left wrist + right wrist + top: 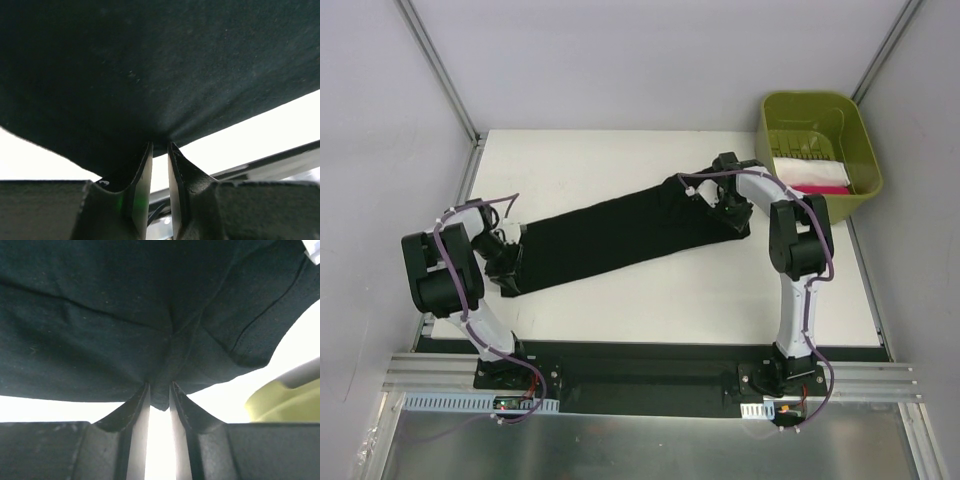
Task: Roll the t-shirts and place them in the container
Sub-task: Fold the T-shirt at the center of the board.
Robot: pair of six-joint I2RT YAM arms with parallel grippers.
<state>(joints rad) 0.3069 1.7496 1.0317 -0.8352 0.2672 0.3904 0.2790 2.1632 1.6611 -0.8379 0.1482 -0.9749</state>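
A black t-shirt [620, 235], folded into a long strip, lies slanted across the white table [620, 160]. My left gripper [510, 262] is at its lower left end. In the left wrist view the jaws stand narrow, and the left gripper [160, 145] pinches the puckered hem of the t-shirt [150, 75] at the tips. My right gripper [728, 215] is at the upper right end. In the right wrist view the right gripper [160, 387] is shut on a fold of the t-shirt [125, 315] that hangs between the fingers.
An olive-green bin [865, 150] stands at the back right corner, close to the right arm, with white and pink folded cloth [810, 172] inside. Grey walls enclose the table on three sides. The arm bases sit on a black rail [640, 375] at the near edge.
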